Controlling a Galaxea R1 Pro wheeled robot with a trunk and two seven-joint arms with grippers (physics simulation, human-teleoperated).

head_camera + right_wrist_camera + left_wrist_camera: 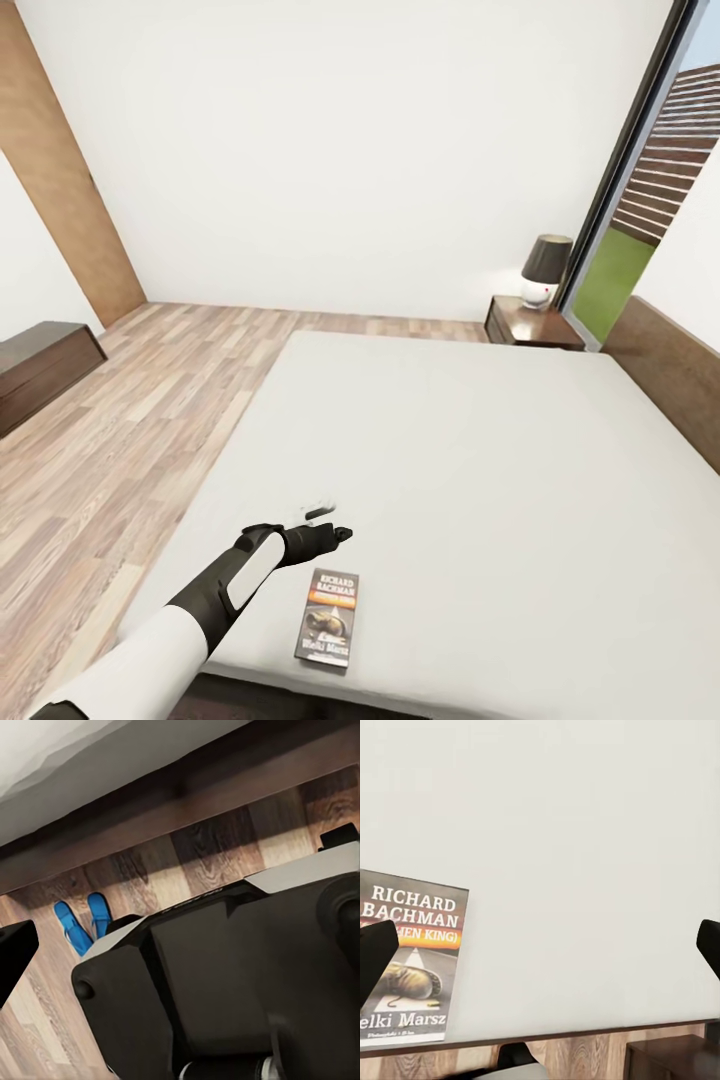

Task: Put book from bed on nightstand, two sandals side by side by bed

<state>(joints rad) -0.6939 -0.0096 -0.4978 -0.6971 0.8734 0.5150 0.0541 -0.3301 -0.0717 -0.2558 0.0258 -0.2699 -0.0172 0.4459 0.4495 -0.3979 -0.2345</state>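
**While my left gripper hovers open, the book lies beside it**

While my left gripper (pixel 335 528) is hanging over the bed (pixel 480 450), jaws spread and empty, the book (pixel 330 618) is lying just beside it near the bed's edge; the sandals (pixel 81 921) are sitting side by side on the floor; my right gripper's state I cannot tell.

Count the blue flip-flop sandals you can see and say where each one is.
2. Both bright blue flat flip-flops lie side by side on the brown wood-plank floor by the bed's dark frame: one, the other.
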